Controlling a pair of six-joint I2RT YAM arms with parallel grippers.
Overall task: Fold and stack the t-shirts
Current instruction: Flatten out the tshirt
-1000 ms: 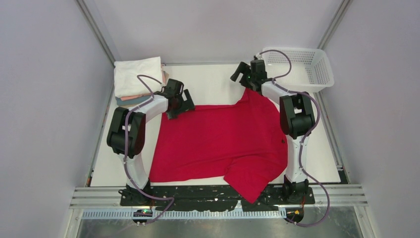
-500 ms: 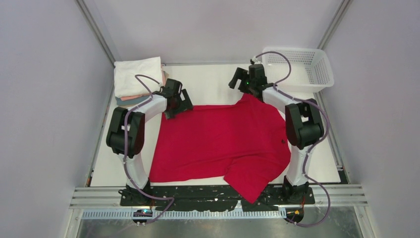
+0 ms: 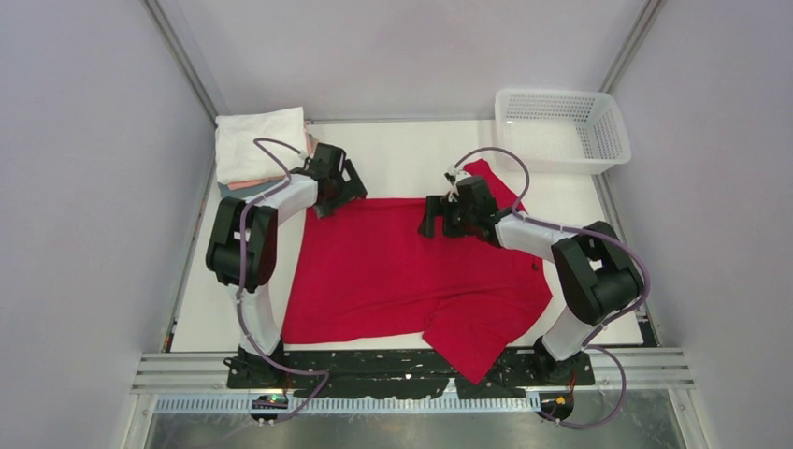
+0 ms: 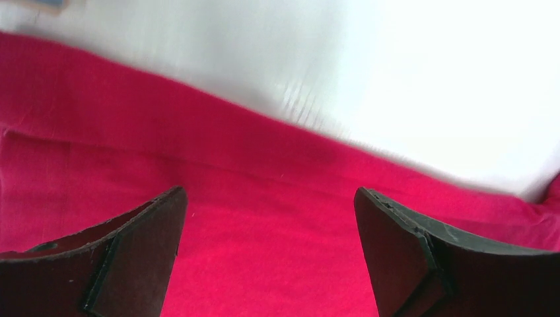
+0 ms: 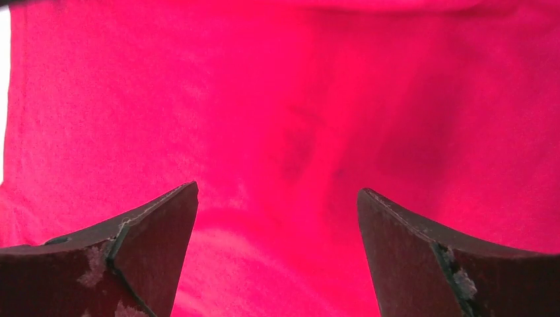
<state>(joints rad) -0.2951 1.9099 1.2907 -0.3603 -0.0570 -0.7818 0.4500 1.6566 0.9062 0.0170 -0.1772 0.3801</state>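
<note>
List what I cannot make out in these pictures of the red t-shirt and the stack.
- Top view: the white shirt hides the folded shirts below it; only thin edges show.
- Top view: the right arm covers part of the red t-shirt.
- Left wrist view: the table is blurred and washed out.
- Right wrist view: only red cloth; which part of the shirt, unclear.

Far left corner occupied by folded shirt stack [image 3: 254, 145], far right by mesh basket [image 3: 561, 159], bare table [image 3: 402, 154] left between them, flat red t-shirt [image 3: 393, 271] spread across the middle, overhung by left arm [image 3: 290, 195] and right arm [image 3: 533, 234].
</note>
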